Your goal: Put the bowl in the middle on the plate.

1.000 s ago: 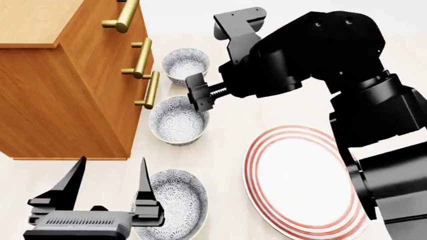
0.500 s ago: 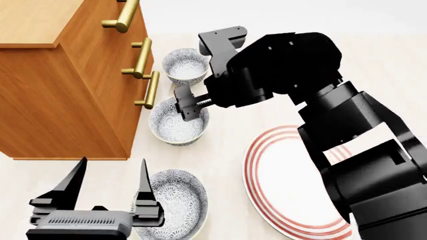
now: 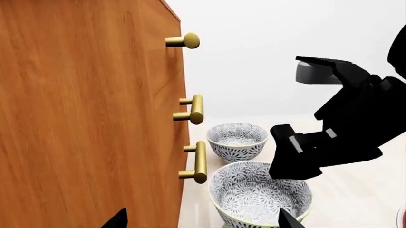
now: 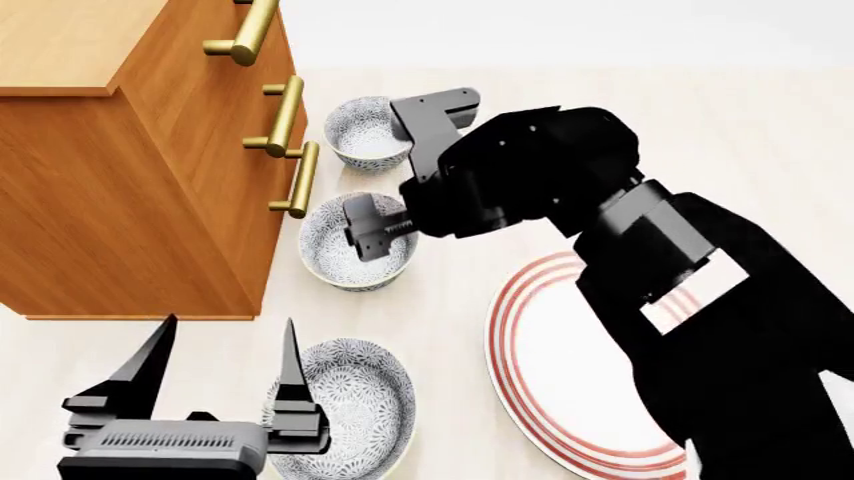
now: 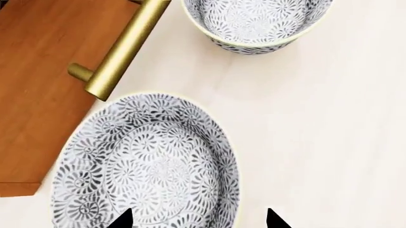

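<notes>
**A:** Start close in. What sits nearest you?

**B:** My left hand (image 4: 214, 385) hangs low at my near left, fingers spread apart and empty, just beside the nearest bowl (image 4: 354, 392). That one isn't my target. To its right lies the plate (image 4: 567, 365), flat on the tabletop (image 4: 747, 130), nothing on it, partly covered by my right arm.

**A:** And the bowl you want?

**B:** The middle bowl (image 4: 350, 250) sits further out, close against the drawer cabinet (image 4: 134, 170), under its lowest brass handle (image 4: 302, 180). A second ago my right hand (image 4: 371, 228) was above the bowl's far right rim; now it has dropped and moved in, over the bowl's right side.

**A:** Has it gripped?

**B:** No. Through my right wrist camera the two fingertips (image 5: 121, 219) stand apart, seemingly straddling the bowl's rim, nothing pinched yet.

**A:** Meaning?

**B:** I judge the reach is nearly finished; closing on the rim comes next, then the carry to the plate. The far bowl (image 4: 363, 130) stands behind, well clear.
</notes>
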You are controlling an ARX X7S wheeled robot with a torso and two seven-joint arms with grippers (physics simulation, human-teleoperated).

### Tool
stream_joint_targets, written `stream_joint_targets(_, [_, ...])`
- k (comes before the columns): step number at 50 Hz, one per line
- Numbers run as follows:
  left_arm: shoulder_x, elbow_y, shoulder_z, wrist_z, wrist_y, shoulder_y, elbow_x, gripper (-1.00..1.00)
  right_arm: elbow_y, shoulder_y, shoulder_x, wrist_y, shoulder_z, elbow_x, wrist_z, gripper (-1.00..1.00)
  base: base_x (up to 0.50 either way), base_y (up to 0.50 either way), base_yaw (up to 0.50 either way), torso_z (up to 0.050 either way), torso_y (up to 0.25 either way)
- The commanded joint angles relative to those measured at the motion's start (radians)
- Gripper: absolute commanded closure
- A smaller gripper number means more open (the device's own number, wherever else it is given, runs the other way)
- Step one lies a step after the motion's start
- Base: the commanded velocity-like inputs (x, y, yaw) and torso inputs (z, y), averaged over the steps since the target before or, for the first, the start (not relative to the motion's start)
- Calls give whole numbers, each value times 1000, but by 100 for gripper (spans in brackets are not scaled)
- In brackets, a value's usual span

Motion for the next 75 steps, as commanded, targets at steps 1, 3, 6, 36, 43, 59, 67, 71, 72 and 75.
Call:
stream_joint_targets(1, [-5,1,6,-4,-2,-2,-1,-100,62,18,-3,-118,-202,145,-26,-100,0,0,0,0,0])
stream_joint_targets(3, [-5,-1,5,-5,-1,-2,-3,-100,71,27,-3,-136,-244,181,-32,-100,0,0,0,0,0])
stream_joint_targets(6, [-7,1,7,-6,-2,-2,-3,-100,87,38,-4,-166,-307,235,-42,-100,0,0,0,0,0])
stream_joint_targets(36, [-18,-14,20,-15,7,-5,-4,-100,75,13,-4,-291,-524,425,-70,-100,0,0,0,0,0])
stream_joint_targets(43, [-20,-17,26,-16,6,-8,-3,-100,77,0,-4,-299,-524,422,-73,-100,0,0,0,0,0])
stream_joint_targets(59, [-26,-20,36,-19,8,-12,-2,-100,93,-19,-4,-319,-523,421,-82,-100,0,0,0,0,0])
stream_joint_targets(67, [-27,-15,43,-24,1,-14,-1,-100,80,-20,-4,-339,-524,414,-78,100,0,0,0,0,0])
stream_joint_targets(71, [-28,-16,42,-25,1,-15,-2,-100,73,-21,-4,-343,-523,410,-86,100,0,0,0,0,0])
stream_joint_targets(72, [-29,-18,42,-25,4,-14,-2,-100,72,-22,-4,-344,-523,409,-85,100,0,0,0,0,0])
stream_joint_targets(75, [-29,-20,43,-25,7,-13,-3,-100,68,-23,-4,-347,-522,406,-83,100,0,0,0,0,0])
